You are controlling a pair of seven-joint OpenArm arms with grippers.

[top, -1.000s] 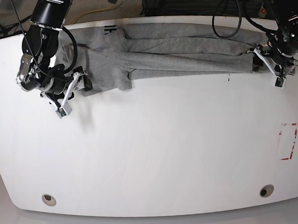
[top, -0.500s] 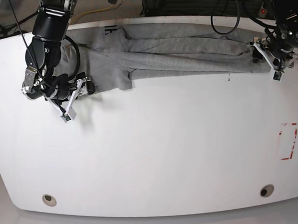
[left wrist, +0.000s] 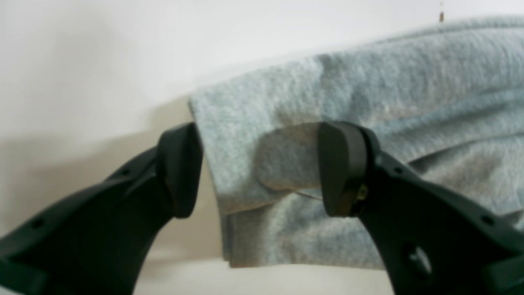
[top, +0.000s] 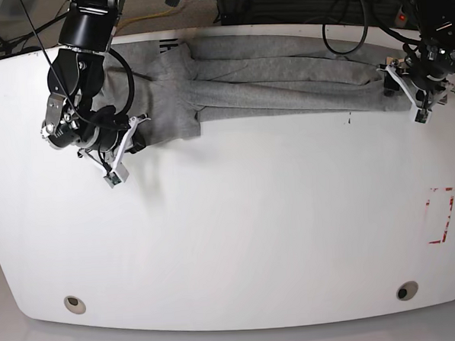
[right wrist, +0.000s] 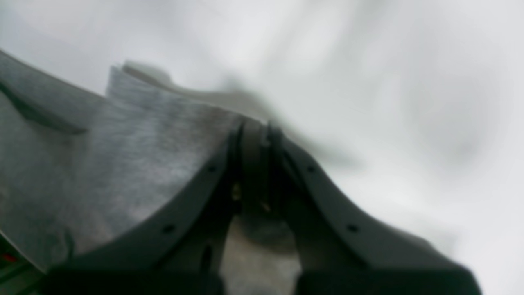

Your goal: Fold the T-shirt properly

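T-shirt (top: 268, 80): it lies as a long grey band along the far edge of the table (top: 231, 239), with a sleeve flap hanging toward the near side at the collar end; the black lettering shows at the far edge.

Left gripper (left wrist: 258, 168): its jaws stand apart, one on each side of the folded hem corner of the T-shirt (the cloth is between them but not pinched). Against the picture of one second ago, it sits closer to the hem end and a little farther from the near table edge.

Right gripper (right wrist: 254, 151): its jaws are together on a fold of the T-shirt near the sleeve end (this view is blurred). It has turned and slid toward the sleeve flap since the earlier pictures.

Meaning for the task: in my judgement one end is now held and the other is about to be gripped, so the crosswise fold is not yet begun.

Red mark (top: 441, 215): well apart from the T-shirt, toward the near side.
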